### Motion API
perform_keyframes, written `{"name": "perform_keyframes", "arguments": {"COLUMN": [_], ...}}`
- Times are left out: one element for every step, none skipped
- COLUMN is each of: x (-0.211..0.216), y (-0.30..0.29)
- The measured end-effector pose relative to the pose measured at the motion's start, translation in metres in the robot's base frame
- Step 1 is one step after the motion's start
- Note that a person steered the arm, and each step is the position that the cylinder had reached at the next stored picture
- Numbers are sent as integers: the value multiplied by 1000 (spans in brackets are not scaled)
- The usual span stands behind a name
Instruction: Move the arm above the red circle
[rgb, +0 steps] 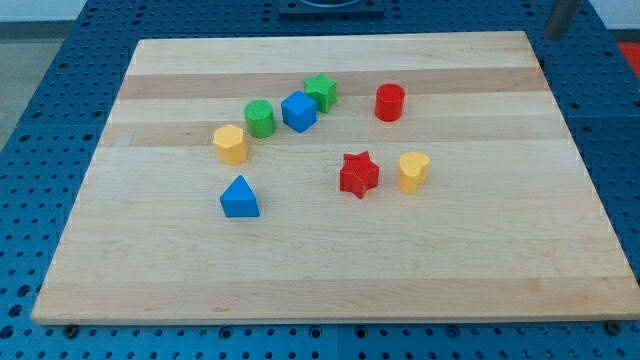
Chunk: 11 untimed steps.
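My tip (553, 37) — the tool here is a plain rod, so it has nothing to spread, press together or pinch with — is showing as a blurred dark shape at the view's top right corner, just past the corner of the desk (330, 280) and well apart from every block.

The red circle (389, 102) is standing upright on the desk, right of centre in the upper part of the board, touching nothing. Nearest to it, toward the view's left, a green star (321, 91) is sitting with a blue cube (298, 111) touching or just beside its lower left, and a green cylinder (259, 118) is standing just left of the cube. Below the red circle a yellow block (413, 171) — its shape looking rather heart-like, though I cannot tell for sure — is resting just beside a red star (358, 174) on its left. Farther out, a yellow hexagonal block (230, 144) is sitting below and left of the green cylinder, and a blue triangle (239, 197) is lying below it, apart from the others.
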<state>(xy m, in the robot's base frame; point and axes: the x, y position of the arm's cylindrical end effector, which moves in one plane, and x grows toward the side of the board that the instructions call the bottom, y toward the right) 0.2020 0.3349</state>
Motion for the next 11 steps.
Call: {"name": "perform_keyframes", "arguments": {"x": [-1, -1, -1, -1, -1, -2, -2, -2, 2, 16, 33], "y": [0, -2, -33, -51, -51, -98, -114, -116, -140, -178, -211]}}
